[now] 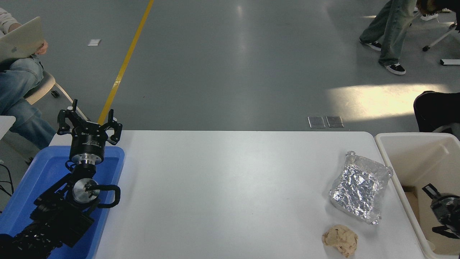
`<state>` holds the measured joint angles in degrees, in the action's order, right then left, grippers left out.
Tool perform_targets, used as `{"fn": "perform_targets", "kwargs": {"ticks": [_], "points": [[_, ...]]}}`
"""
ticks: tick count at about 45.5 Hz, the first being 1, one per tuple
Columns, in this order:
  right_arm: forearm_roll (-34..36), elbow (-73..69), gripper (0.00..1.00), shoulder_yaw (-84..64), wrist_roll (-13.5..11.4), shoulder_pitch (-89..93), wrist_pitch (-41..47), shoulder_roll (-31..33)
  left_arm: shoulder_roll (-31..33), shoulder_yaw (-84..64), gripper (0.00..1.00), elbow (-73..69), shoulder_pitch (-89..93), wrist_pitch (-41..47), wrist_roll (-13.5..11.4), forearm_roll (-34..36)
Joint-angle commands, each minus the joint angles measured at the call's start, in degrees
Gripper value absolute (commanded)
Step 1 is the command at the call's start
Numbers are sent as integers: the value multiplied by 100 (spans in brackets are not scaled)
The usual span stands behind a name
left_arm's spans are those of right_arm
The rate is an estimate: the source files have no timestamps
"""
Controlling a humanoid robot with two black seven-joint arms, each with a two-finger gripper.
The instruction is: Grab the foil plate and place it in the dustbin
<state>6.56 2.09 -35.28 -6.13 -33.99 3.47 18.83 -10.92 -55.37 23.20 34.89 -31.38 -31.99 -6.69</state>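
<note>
The foil plate (361, 191) is a crinkled silver tray lying on the white table (222, 187) near its right edge, nothing touching it. The dustbin (402, 169) is a large cream bin standing just right of the table. My right gripper (434, 210) comes in from the right edge over the inside of the dustbin, to the right of the foil plate and apart from it. Its fingers are spread and hold nothing. My left gripper (89, 120) is parked at the lower left over a blue tray, open and empty.
A crumpled tan paper ball (340, 239) lies just in front of the foil plate. The blue tray (39, 172) sits at the table's left end. A seated person (16, 75) with a laptop is at the far left; another person (391, 32) walks at the top right.
</note>
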Motion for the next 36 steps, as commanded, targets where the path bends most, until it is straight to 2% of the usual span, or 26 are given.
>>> {"fn": "perform_targets", "kwargs": {"ticks": [1, 6, 12, 16, 21, 24, 28, 35, 36], "points": [[-32, -7, 0, -58, 50, -142, 329, 68, -6, 0, 99, 0, 0, 1, -1, 1], [-24, -77, 0, -67, 173, -248, 637, 226, 2, 0, 99, 0, 0, 1, -1, -8], [-23, -471, 0, -93, 296, -502, 787, 762, 2, 0, 99, 0, 0, 1, -1, 1], [-58, -1156, 0, -242, 323, -915, 787, 973, -6, 0, 99, 0, 0, 1, -1, 1], [-269, -2499, 0, -418, 323, -1609, 787, 1640, 2, 0, 99, 0, 0, 1, -1, 1], [-532, -3642, 0, -444, 323, -2232, 770, 2167, -6, 0, 99, 0, -9, -8, -1, 1], [-1226, -4917, 0, -444, 314, -3023, 761, 2818, -6, 0, 99, 0, -9, 0, -1, 1], [-2387, -6079, 0, -725, 252, -4184, 805, 3390, 2, 0, 99, 0, 0, 0, -1, 1], [-2457, -6176, 10, -848, 252, -4360, 805, 3417, 2, 0, 99, 0, -9, -8, -1, 1]]}}
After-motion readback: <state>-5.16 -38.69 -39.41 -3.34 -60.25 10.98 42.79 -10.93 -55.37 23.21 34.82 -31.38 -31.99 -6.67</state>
